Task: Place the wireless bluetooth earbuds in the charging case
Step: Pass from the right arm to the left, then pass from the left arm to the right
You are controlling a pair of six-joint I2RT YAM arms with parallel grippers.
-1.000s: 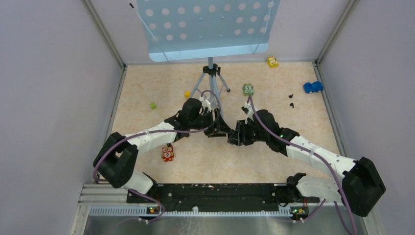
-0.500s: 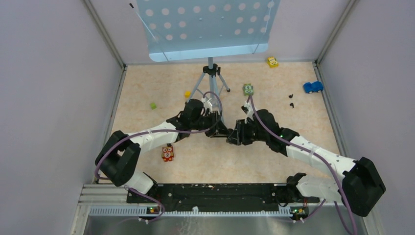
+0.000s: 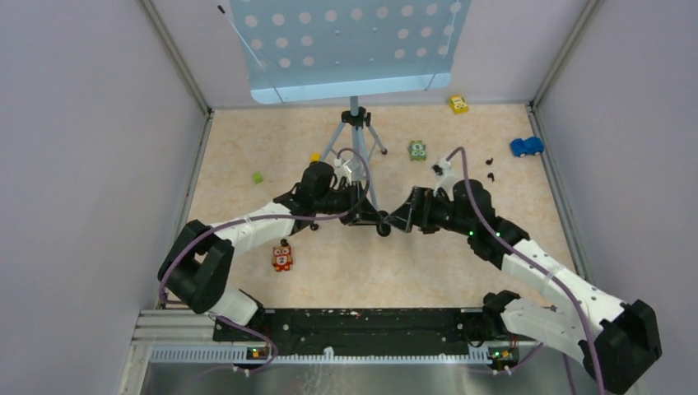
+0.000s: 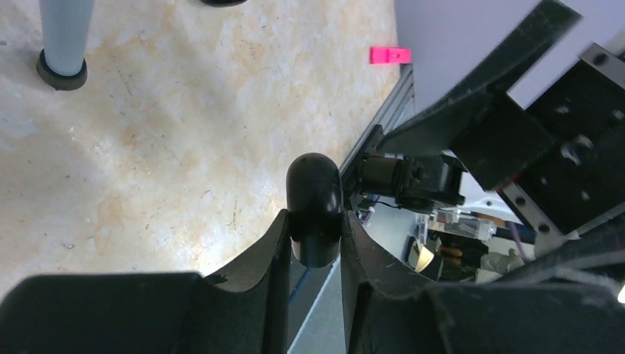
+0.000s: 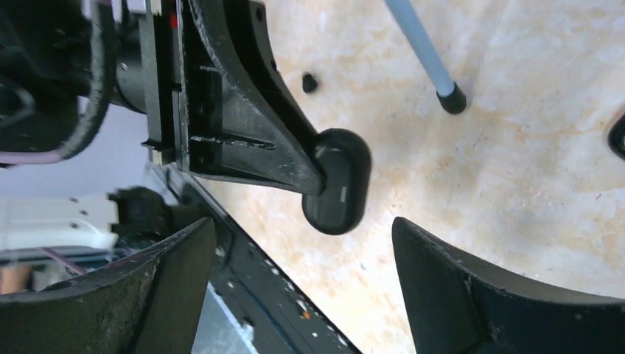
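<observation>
The left jaws are nearly closed and pinch the black case point(image 4: 315, 199) by its sides. Its round end sticks out past the tips, and its lid looks shut. The case is over the middle of the counter point(image 3: 247, 140), just in front of the stand point(image 3: 355, 119). The right jaws are wide apart with nothing in them. They face the case from close by but do not touch it. The two earbuds point(image 3: 492, 175) lie on the counter to the right, near the blue car point(image 3: 527, 146), well apart from the case.

Blk case point(image 5: 337, 181), beige marbled table point(image 3: 370, 263)
</observation>
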